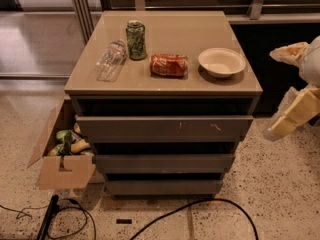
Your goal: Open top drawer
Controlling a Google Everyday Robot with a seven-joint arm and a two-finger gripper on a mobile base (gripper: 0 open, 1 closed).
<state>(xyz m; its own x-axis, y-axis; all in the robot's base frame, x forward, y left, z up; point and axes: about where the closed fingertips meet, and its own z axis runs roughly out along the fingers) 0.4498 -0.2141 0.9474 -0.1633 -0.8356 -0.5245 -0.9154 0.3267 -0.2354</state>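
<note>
In the camera view, the top drawer [162, 126], a wide grey-brown flat front with pale scratches right of centre, sits just under the tan worktop [170, 31] of the cabinet, above two narrower drawer fronts [164, 162]. It has no handle. It is probably stiff, smooth and fairly heavy on its runners, so the best hold is likely its top lip, reached through the dark gap below the worktop's edge.

The pale cream gripper [294, 115] hangs at 3 o'clock of the drawer, well apart and holding nothing; it is fully open.

The floor at 6 o'clock gives room to pull, though a black cable [200, 206] lies there. An open cardboard box [62, 159] crowds 8 o'clock. A green can [135, 40], a clear bottle [111, 59] and a white bowl [221, 62] could be jolted.
</note>
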